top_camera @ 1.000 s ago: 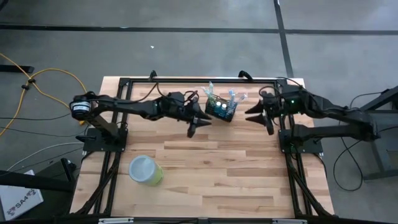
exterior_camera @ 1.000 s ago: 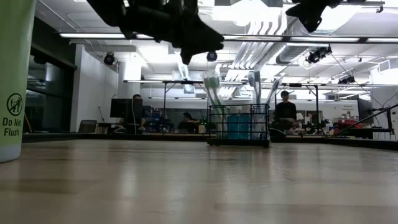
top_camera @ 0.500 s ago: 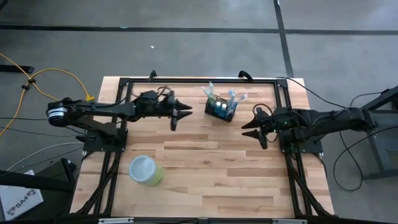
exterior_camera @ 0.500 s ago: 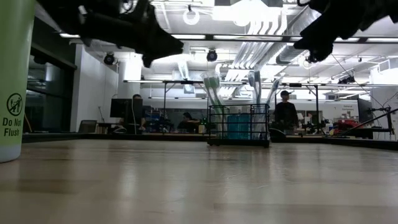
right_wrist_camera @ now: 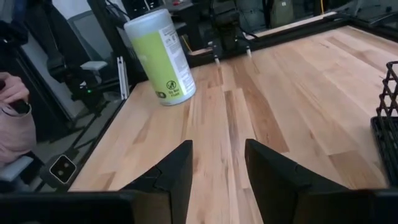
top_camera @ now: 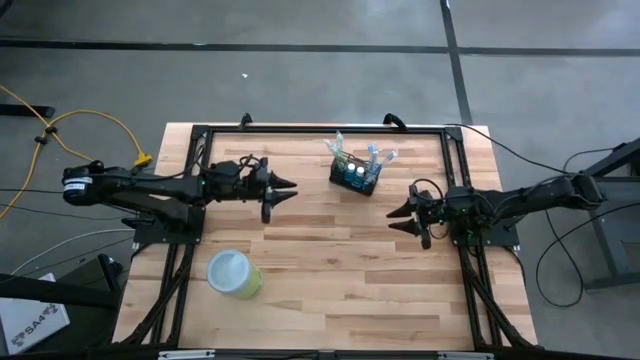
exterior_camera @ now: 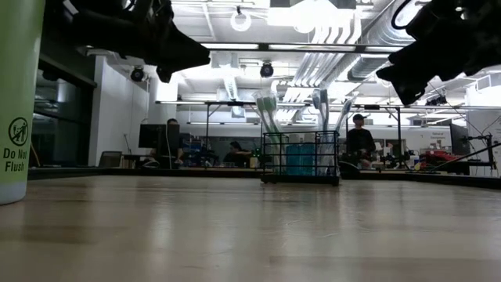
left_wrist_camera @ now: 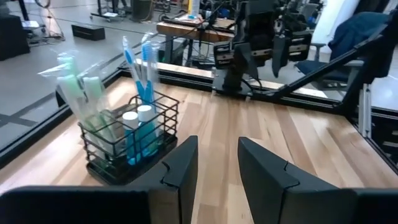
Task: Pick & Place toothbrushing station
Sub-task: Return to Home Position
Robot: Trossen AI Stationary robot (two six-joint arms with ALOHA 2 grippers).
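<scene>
The toothbrushing station (top_camera: 356, 175), a small black wire basket with wrapped toothbrushes and white-capped bottles in it, stands on its base at the table's far middle (exterior_camera: 300, 157) (left_wrist_camera: 127, 140). My left gripper (top_camera: 277, 196) hovers to its left, open and empty, pointing level toward the table's right (left_wrist_camera: 217, 149). My right gripper (top_camera: 406, 222) hovers right of and nearer than the basket, open and empty, pointing toward the table's left (right_wrist_camera: 217, 152). Only the basket's edge (right_wrist_camera: 388, 118) shows in the right wrist view.
A light-green round tub of wipes stands near the table's front left (right_wrist_camera: 160, 56). A black frame rail (top_camera: 320, 129) runs round the table top. Bare wood lies between the two grippers. People sit in the room beyond (exterior_camera: 360, 137); a hand (right_wrist_camera: 12, 93) shows beside the table.
My left gripper has drawn back from the basket toward the table's left edge. My right gripper has come down and moved toward the near edge, away from the basket. The basket has stayed where it was.
</scene>
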